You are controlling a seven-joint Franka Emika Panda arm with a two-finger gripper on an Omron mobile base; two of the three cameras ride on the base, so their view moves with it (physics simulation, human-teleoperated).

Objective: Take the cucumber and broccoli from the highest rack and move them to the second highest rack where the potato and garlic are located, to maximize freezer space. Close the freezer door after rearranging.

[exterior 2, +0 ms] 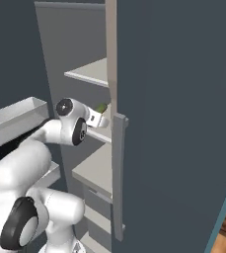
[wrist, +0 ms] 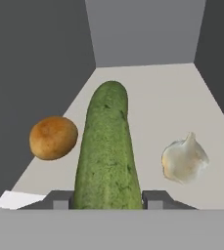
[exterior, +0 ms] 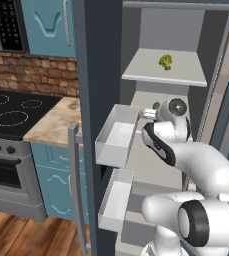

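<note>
In the hand view the green cucumber (wrist: 107, 151) runs lengthwise away from me, and my gripper (wrist: 107, 200) is shut on its near end, one fingertip (wrist: 59, 199) on each side. It hangs over the second highest rack (wrist: 147, 93), between the brown potato (wrist: 53, 137) on its left and the white garlic (wrist: 184, 159) on its right. I cannot tell if it touches the rack. From the base, a bit of cucumber (exterior: 156, 106) (exterior 2: 101, 107) shows past my hand inside the freezer. The broccoli (exterior: 165, 61) sits on the highest rack (exterior: 146, 72).
The open freezer door stands to the left with two white bins (exterior: 117, 135) (exterior: 115, 199) and a grey handle (exterior: 76, 190). A closed door with a handle (exterior 2: 118, 173) borders the right side. A stove (exterior: 11, 112) and counter (exterior: 56, 120) lie further left.
</note>
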